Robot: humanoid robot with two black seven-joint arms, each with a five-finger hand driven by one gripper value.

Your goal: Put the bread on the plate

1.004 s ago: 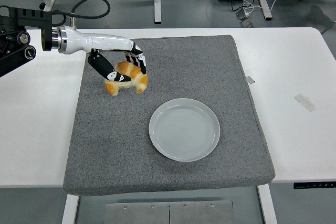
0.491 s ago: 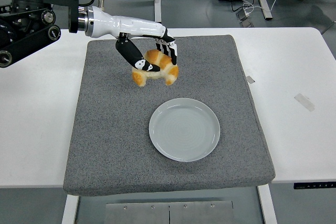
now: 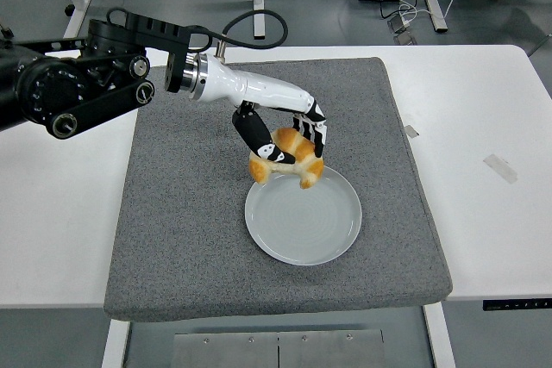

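Change since prior view: the left hand (image 3: pixel 289 142), carrying the golden-brown crescent-shaped bread roll (image 3: pixel 287 158), has travelled right and nearward from the far-left part of the grey felt mat (image 3: pixel 172 239) to the far rim of the round pale grey-green plate (image 3: pixel 303 212). Item: bread roll, held clear of the mat, overlapping the plate's far-left edge; whether it touches the rim cannot be told. Grasp: black-and-white fingers (image 3: pixel 312 131) closed over the roll's top and far side, thumb on its left face. Handling, as judged: light, soft, crust compressible and liable to flake; best taken across the thick middle, as here, with gentle pressure; not slippery. Plate: lies near the mat's centre, nothing on it. Mat rests on the white surface (image 3: pixel 483 127). Right arm: not visible. Status: placement not yet complete; the roll needs to go a little further over the plate's middle.
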